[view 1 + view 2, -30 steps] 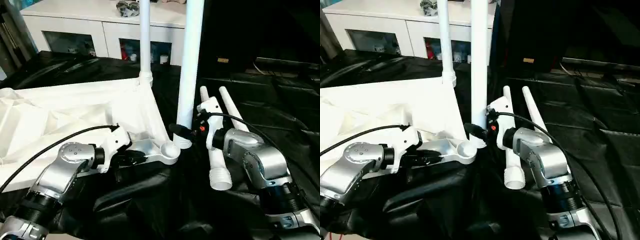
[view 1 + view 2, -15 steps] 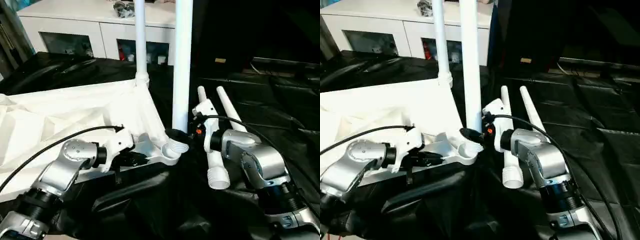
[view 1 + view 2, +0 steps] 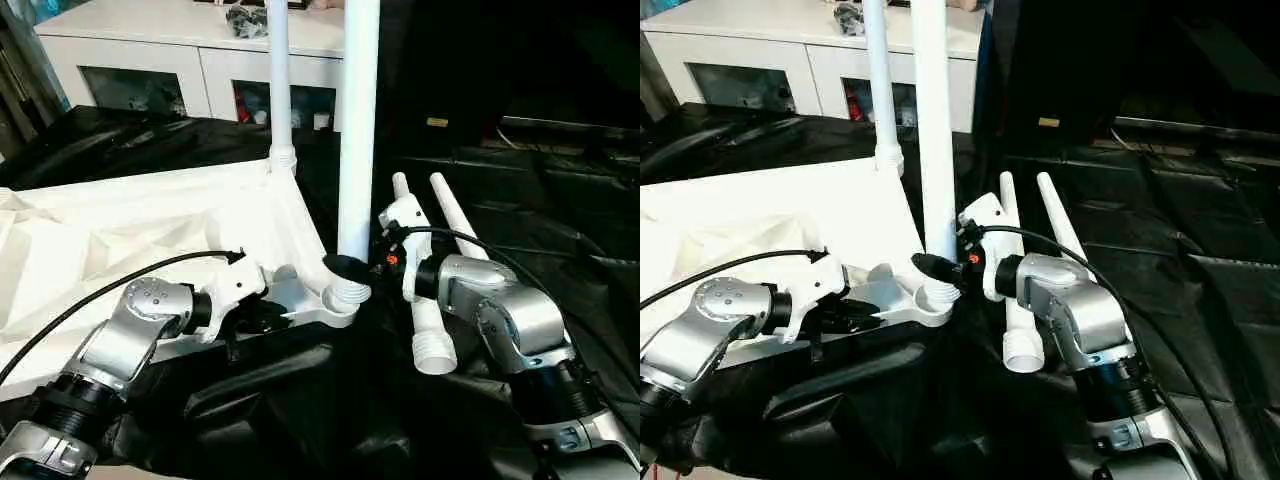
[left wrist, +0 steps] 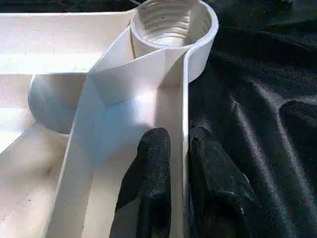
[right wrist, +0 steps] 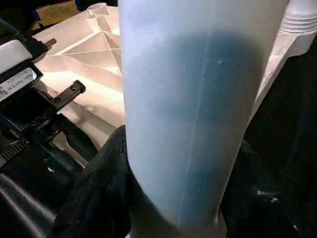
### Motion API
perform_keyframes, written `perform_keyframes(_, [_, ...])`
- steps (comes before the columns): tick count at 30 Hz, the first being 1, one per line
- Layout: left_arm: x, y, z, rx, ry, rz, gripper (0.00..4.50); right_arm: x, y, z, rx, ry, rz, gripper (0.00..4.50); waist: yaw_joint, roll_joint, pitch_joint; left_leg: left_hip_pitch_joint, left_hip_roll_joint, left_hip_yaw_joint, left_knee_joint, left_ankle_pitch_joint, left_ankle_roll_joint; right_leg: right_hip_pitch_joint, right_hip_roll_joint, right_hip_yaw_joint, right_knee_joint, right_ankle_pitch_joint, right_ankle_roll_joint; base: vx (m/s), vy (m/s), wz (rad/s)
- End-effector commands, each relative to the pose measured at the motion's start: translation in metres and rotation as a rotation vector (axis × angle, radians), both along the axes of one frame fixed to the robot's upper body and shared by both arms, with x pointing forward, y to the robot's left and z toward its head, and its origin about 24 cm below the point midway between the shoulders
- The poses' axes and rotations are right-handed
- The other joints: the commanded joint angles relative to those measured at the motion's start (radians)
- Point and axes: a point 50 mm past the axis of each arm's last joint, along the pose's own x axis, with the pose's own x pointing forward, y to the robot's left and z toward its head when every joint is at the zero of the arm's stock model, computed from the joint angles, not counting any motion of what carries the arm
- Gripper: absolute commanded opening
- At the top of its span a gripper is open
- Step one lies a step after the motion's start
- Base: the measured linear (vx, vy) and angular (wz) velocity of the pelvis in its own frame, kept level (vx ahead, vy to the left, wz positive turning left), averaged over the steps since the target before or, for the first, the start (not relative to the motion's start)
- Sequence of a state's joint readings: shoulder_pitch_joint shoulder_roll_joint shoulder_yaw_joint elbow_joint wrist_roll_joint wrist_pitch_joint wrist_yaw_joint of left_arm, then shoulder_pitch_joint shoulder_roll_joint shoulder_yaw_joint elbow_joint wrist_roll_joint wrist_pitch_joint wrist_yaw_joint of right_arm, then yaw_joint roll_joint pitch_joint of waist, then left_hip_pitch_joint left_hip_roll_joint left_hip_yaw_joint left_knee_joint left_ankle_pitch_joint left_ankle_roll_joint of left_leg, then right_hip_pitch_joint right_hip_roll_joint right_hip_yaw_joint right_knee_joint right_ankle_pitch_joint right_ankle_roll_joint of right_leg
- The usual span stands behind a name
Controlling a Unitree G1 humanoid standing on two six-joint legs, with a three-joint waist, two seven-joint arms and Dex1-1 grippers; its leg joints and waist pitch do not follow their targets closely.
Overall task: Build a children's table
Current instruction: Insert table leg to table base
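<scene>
Tabletop [image 3: 150, 215] of white ribbed plastic is lying upside down at left; one white tapered tube leg [image 3: 279, 80] is standing in the far corner; my right gripper [image 3: 930, 268] is clamping a second leg [image 3: 358, 130] into the near socket [image 4: 171, 22]; my left gripper [image 4: 179, 186] is pinching the rim; two spare legs [image 3: 445, 225] are waiting at right.

Bright overhead light, soft shadows

My left arm [image 3: 140, 325] reaches in from seven o'clock, its jaws pinched shut on the tabletop rim [image 4: 185, 124], one finger [image 4: 151, 183] on each side. My right arm [image 3: 505, 320] bends in from four o'clock, jaws clamped around the upright leg [image 3: 357, 130] near its base.
</scene>
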State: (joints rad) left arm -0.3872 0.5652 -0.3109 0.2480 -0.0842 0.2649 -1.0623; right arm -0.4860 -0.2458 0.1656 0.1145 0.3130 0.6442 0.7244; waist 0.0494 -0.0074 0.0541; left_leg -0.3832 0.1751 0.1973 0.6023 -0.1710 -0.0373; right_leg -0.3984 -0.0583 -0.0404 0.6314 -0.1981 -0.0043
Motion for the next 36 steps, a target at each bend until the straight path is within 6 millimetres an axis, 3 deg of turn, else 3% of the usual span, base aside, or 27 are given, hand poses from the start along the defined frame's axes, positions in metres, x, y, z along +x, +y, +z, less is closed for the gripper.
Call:
perform_keyframes(1, [-0.003, 0.010, -0.009, 0.042, 0.041, 0.043, 0.36, 0.006, 0.001, 0.007, 0.033, -0.030, -0.011, 1.91, 0.003, -0.001, -0.061, 0.027, 0.054, -0.030, -0.073, -0.252, -0.037, 0.028, -0.083, 0.050, -0.088, -0.300, -0.174, 0.000, 0.000, 0.00])
perform_keyframes(4, [-0.002, 0.008, -0.009, 0.026, 0.051, 0.036, 0.37, 0.007, 0.002, 0.004, 0.052, -0.035, -0.014, 1.91, 0.002, -0.001, -0.060, 0.026, 0.053, -0.030, -0.073, -0.252, -0.036, 0.028, -0.082, 0.050, -0.088, -0.292, -0.179, 0.000, 0.000, 0.00])
perform_keyframes(5, [-0.002, 0.007, -0.009, 0.025, 0.053, 0.034, 0.08, 0.007, 0.002, 0.003, 0.059, -0.036, -0.012, 1.91, 0.003, 0.001, -0.060, 0.027, 0.054, -0.030, -0.074, -0.257, -0.037, 0.028, -0.083, 0.050, -0.088, -0.298, -0.178, 0.000, 0.000, 0.00])
perform_keyframes(7, [-0.002, 0.005, -0.009, 0.015, 0.073, 0.029, 0.02, 0.009, 0.002, -0.004, 0.083, -0.043, -0.019, 1.91, 0.002, 0.000, -0.060, 0.028, 0.054, -0.030, -0.072, -0.268, -0.040, 0.026, -0.086, 0.051, -0.090, -0.310, -0.179, 0.000, 0.000, 0.00])
perform_keyframes(14, [0.000, 0.002, -0.008, -0.002, 0.082, 0.034, 0.00, 0.009, 0.002, -0.016, 0.130, -0.023, -0.039, 1.91, 0.003, 0.000, -0.061, 0.026, 0.054, -0.030, -0.074, -0.252, -0.030, 0.029, -0.083, 0.050, -0.088, -0.283, -0.185, 0.000, 0.000, 0.00])
perform_keyframes(23, [0.005, -0.003, -0.005, -0.039, 0.085, 0.050, 0.00, 0.007, -0.002, -0.035, 0.112, 0.019, -0.035, 1.91, 0.006, 0.007, -0.060, 0.029, 0.054, -0.032, -0.076, -0.289, -0.038, 0.028, -0.084, 0.050, -0.094, -0.325, -0.180, 0.000, 0.000, 0.00])
perform_keyframes(36, [0.008, -0.003, -0.001, -0.047, 0.090, 0.055, 0.00, 0.002, -0.009, -0.033, 0.114, 0.006, -0.010, 1.91, 0.007, 0.015, -0.061, 0.029, 0.054, -0.034, -0.077, -0.302, -0.037, 0.029, -0.083, 0.049, -0.093, -0.301, -0.194, 0.000, 0.000, 0.00])
